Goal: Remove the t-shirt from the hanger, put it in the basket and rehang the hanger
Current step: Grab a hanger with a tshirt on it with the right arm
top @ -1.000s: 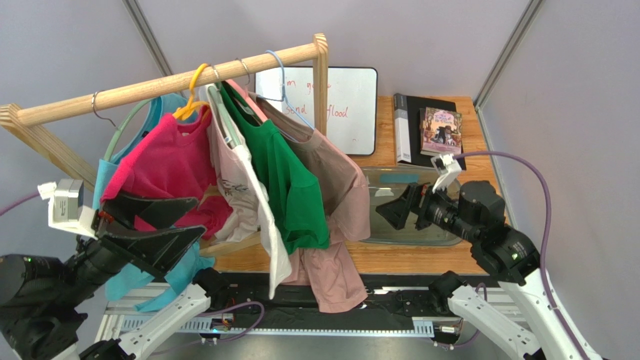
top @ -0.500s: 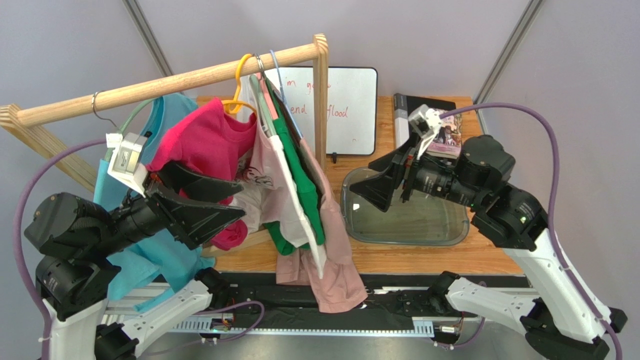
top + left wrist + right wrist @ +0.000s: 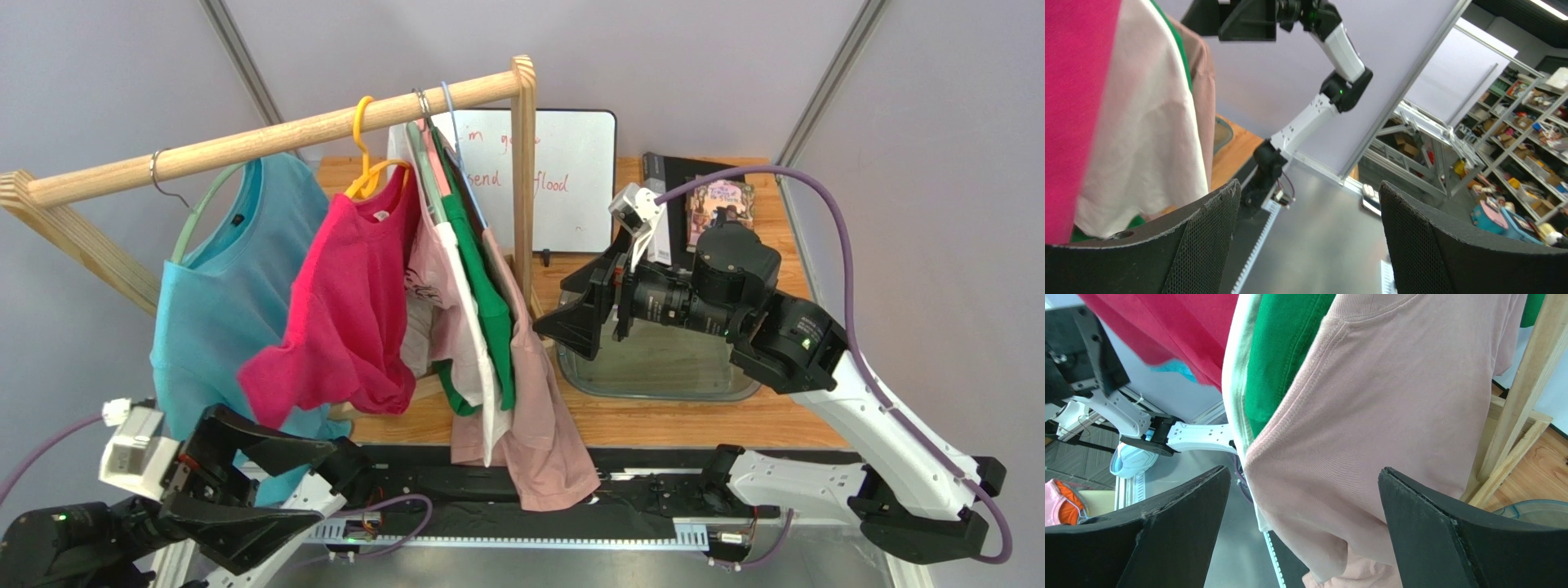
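Several t-shirts hang on hangers from a wooden rail [image 3: 282, 126]: a teal one [image 3: 215, 306], a magenta one [image 3: 344, 306] on a yellow hanger [image 3: 364, 135], a white one [image 3: 448, 319], a green one [image 3: 493, 306] and a dusty pink one [image 3: 540, 417]. My right gripper [image 3: 555, 310] is open, level with the dusty pink shirt [image 3: 1389, 416], whose cloth hangs in front of the gap in my right gripper [image 3: 1303, 478], and holds nothing. Low at the near left edge my left gripper [image 3: 325, 482] is open and empty. In its wrist view my left gripper [image 3: 1309, 202] frames bare metal, with the magenta shirt [image 3: 1075, 92] and white shirt [image 3: 1149, 122] off to the left.
The rack's upright post [image 3: 525, 159] stands just left of the right gripper. Under the right arm sits a glass dish [image 3: 662, 361]. A whiteboard [image 3: 564, 172] leans at the back, with a book [image 3: 718, 208] on a black notebook beside it.
My left arm has dropped down and back from the magenta shirt, which has swung left along the rail. My right gripper has moved left, up to the dusty pink shirt.
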Robot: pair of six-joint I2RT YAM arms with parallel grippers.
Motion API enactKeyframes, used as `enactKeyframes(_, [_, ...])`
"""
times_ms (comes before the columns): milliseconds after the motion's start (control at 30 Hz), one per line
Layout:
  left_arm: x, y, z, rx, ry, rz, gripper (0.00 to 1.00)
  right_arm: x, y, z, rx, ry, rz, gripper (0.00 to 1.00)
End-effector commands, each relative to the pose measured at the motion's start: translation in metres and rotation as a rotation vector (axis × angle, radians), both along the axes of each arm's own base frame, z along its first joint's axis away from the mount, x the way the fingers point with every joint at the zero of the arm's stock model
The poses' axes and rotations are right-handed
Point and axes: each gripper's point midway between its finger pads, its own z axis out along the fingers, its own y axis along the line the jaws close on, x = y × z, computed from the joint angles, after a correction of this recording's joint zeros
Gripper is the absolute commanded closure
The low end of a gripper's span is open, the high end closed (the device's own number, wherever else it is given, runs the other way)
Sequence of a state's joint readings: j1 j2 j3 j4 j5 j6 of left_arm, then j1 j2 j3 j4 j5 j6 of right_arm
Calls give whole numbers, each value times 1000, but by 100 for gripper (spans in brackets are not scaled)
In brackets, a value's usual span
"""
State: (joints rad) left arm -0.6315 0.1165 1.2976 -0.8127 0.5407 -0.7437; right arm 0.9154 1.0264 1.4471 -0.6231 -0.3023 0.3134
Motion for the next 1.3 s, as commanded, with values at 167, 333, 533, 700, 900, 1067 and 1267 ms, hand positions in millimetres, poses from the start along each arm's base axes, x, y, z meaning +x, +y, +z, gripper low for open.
enactKeyframes(167, [-37,8,-7,-17,-16,-111,12,1,11,12,56,-40,1,1])
enactKeyframes(333, [-39,-2,62,-72,-152,-189,15,12,22,9,28,-43,-46,2])
enactKeyframes(533, [3,-35,141,-90,-207,-197,21,40,20,4,-21,-66,-198,15])
enactKeyframes(700, [47,-62,163,-79,-157,-172,29,51,15,4,-34,-59,-265,23])
enactKeyframes(900, [96,-92,179,-68,-84,-136,26,46,18,3,-31,-54,-251,38])
enactKeyframes(1067, [128,-122,183,-43,-13,-184,33,48,20,-6,-37,-40,-256,46])
enactKeyframes(1267, [171,-128,115,71,135,-22,40,50,15,-10,-39,-35,-283,49])
